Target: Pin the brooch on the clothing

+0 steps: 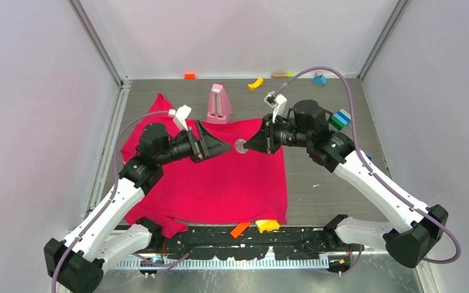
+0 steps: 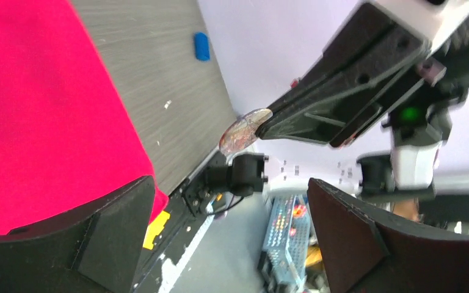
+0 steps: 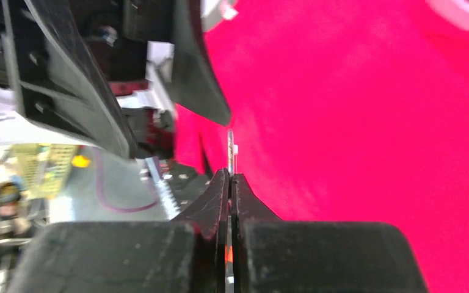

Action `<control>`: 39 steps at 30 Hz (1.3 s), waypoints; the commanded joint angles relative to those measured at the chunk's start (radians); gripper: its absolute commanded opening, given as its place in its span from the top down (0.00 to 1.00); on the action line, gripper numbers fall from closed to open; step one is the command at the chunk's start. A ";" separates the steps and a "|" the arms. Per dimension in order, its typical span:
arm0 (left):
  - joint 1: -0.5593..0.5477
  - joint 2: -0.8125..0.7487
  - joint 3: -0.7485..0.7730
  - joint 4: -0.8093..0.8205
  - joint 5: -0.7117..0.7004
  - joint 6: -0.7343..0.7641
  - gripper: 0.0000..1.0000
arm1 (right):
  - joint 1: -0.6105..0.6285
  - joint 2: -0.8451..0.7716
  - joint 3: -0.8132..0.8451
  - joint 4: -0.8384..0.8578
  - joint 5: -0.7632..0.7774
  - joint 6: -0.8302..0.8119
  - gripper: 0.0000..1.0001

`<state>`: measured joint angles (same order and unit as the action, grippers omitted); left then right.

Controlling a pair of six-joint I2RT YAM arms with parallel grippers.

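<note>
The crimson-pink T-shirt (image 1: 220, 177) lies spread flat on the table; it also shows in the left wrist view (image 2: 43, 110) and the right wrist view (image 3: 354, 122). My right gripper (image 1: 251, 144) is shut on the brooch (image 1: 240, 145), a small round silvery disc held above the shirt's far edge. In the left wrist view the brooch (image 2: 244, 130) sticks out of the right gripper's fingers (image 2: 317, 116). In the right wrist view it shows edge-on (image 3: 230, 146) at the gripper (image 3: 230, 178). My left gripper (image 1: 218, 146) is open and empty, facing the brooch a short gap away; it also shows in its own view (image 2: 231, 182).
A pink metronome-shaped object (image 1: 220, 104) stands just behind the shirt. Small blocks lie at the back: orange (image 1: 189, 75), yellow (image 1: 255, 83), blue (image 1: 319, 79). A green-blue block (image 1: 341, 119) sits by the right arm. Orange (image 1: 240, 229) and yellow (image 1: 267, 225) blocks lie at the front edge.
</note>
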<state>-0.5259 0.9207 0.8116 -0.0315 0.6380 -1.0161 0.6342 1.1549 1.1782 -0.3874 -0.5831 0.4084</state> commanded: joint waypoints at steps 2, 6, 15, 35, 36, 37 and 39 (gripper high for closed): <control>0.138 -0.056 -0.019 -0.140 -0.056 -0.153 0.00 | 0.042 0.010 -0.091 0.152 0.317 -0.211 0.99; 0.159 -0.054 -0.083 -0.100 -0.058 -0.306 0.00 | 0.152 0.024 -0.133 0.232 0.482 -0.375 0.99; 0.158 -0.015 -0.075 -0.172 -0.079 -0.386 0.00 | 0.392 0.048 -0.201 0.419 0.770 -0.745 0.99; 0.158 0.012 -0.134 -0.085 -0.062 -0.438 0.57 | 0.549 0.135 -0.189 0.510 0.923 -1.001 0.99; 0.158 0.014 -0.136 -0.077 -0.059 -0.442 0.59 | 0.552 0.138 -0.189 0.511 0.927 -1.005 0.99; 0.158 0.017 -0.139 -0.072 -0.056 -0.444 0.62 | 0.557 0.140 -0.188 0.511 0.930 -1.013 0.99; 0.158 0.024 -0.140 -0.062 -0.049 -0.446 0.68 | 0.566 0.146 -0.187 0.514 0.939 -1.026 0.99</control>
<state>-0.3706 0.9367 0.6823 -0.1459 0.5629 -1.4555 1.1790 1.2968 0.9703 0.0448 0.3206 -0.5713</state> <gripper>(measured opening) 0.371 0.039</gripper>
